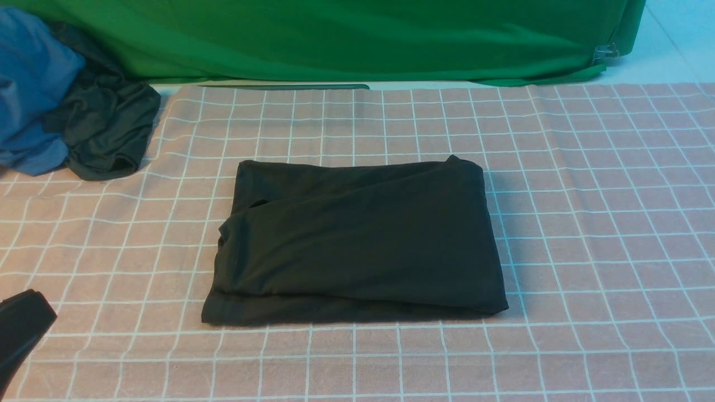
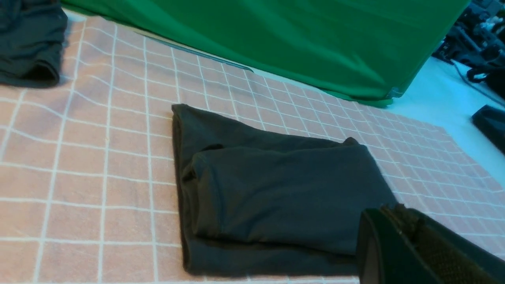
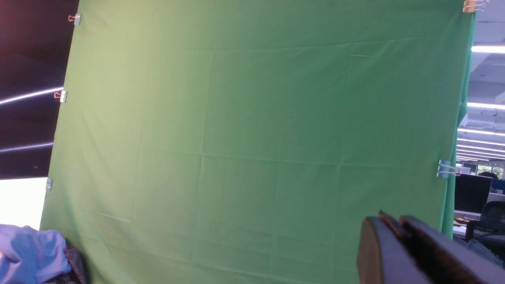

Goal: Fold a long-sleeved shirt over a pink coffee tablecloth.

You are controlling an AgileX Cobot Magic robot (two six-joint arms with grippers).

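The long-sleeved shirt (image 1: 357, 240) lies folded into a black rectangle in the middle of the pink coffee tablecloth (image 1: 586, 195); its print and label are hidden. The left wrist view shows the same folded shirt (image 2: 284, 189) on the tablecloth (image 2: 98, 157). My left gripper (image 1: 22, 318) hangs at the near left, apart from the shirt, and its jaws (image 2: 394, 209) are shut on nothing. My right gripper (image 3: 390, 219) is outside the front view. It is raised and faces the green fabric, fingers close together and empty.
A blue cloth (image 1: 28, 84) and a smaller dark garment (image 1: 106, 128) are heaped at the far left corner. Bright green fabric (image 1: 357, 39) hangs along the back edge. Bare tablecloth surrounds the shirt on all sides.
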